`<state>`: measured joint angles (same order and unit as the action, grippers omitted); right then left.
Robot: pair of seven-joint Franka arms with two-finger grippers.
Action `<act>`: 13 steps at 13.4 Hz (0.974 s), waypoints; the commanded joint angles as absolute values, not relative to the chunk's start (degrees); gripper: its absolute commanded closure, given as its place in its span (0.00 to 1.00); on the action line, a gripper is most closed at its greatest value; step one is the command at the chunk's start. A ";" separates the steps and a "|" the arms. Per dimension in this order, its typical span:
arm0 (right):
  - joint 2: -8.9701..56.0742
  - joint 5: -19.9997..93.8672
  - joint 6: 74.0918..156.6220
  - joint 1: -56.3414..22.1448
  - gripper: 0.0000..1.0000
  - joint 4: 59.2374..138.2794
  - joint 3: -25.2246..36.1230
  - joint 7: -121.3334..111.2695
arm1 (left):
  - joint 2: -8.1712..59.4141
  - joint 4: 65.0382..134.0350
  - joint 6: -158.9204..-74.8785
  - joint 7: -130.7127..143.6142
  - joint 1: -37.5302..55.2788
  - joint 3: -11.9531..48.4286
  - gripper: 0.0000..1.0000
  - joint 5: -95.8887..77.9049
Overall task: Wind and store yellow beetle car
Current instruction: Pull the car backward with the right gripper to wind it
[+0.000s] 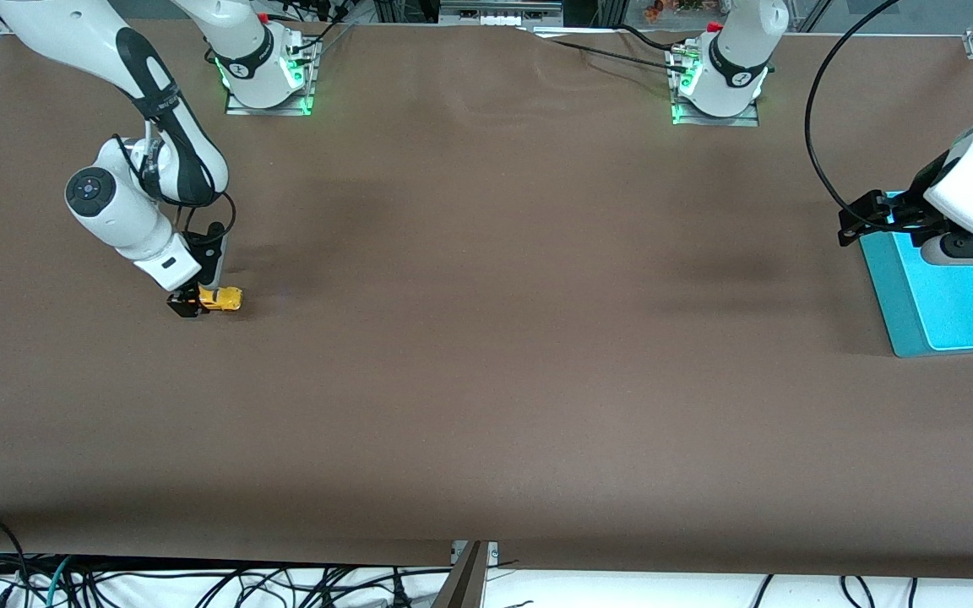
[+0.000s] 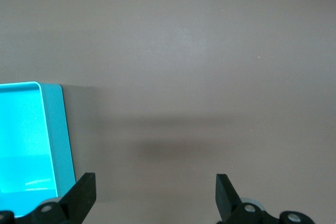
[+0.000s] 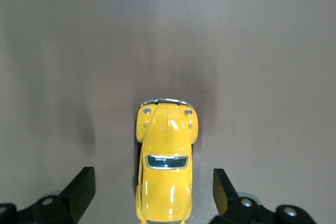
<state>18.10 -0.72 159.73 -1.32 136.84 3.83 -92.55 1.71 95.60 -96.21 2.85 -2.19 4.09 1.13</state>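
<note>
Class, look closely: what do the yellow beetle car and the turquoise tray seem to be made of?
The yellow beetle car: probably painted metal or hard plastic; its glossy body shows bright highlights, with a chrome-like bumper. The turquoise tray: likely smooth moulded plastic, going by its even colour, rounded rim and soft sheen. Neither material is certain.

The front view looks down from high across the table (image 1: 486,380), bases at twelve o'clock. Each wrist view looks close down past its own gripper; both share table patches with the front view.

One yellow beetle car (image 1: 221,298), one turquoise tray (image 1: 892,314), two arms on the table.
</note>
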 commanded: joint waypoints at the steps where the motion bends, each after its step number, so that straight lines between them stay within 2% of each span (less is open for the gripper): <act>1: 16.52 -1.05 160.93 0.08 0.11 138.69 3.87 -93.95 | 2.02 93.61 -95.10 2.81 -2.20 5.10 0.00 -0.44; 2: 16.61 -1.05 160.93 0.09 0.25 138.69 3.87 -94.48 | 2.02 93.52 -95.10 2.81 -2.20 5.10 0.00 -0.44; 3: 16.79 -0.97 160.93 0.09 0.54 138.60 3.87 -94.74 | 2.02 93.52 -95.10 2.81 -2.20 5.18 0.00 -0.44; 4: 16.87 -0.97 160.93 0.09 0.71 138.60 3.87 -94.83 | 1.93 93.52 -95.01 2.81 -2.20 5.19 0.00 -0.44; 5: 16.87 -0.97 160.93 0.09 0.83 138.60 3.87 -94.83 | 2.02 93.52 -95.01 2.81 -2.20 5.19 0.00 -0.44; 11: 17.84 -0.97 161.28 0.17 0.84 138.52 3.87 -94.92 | 2.02 93.52 -95.01 2.81 -2.20 5.19 0.00 -0.44; 13: 19.15 -1.05 162.50 2.53 0.84 138.43 3.87 -96.49 | 2.02 93.52 -95.01 2.81 -2.20 5.19 0.00 -0.44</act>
<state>18.01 -0.72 160.55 -0.08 136.99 4.07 -93.82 1.71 94.84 -96.21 2.85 -2.17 5.24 1.12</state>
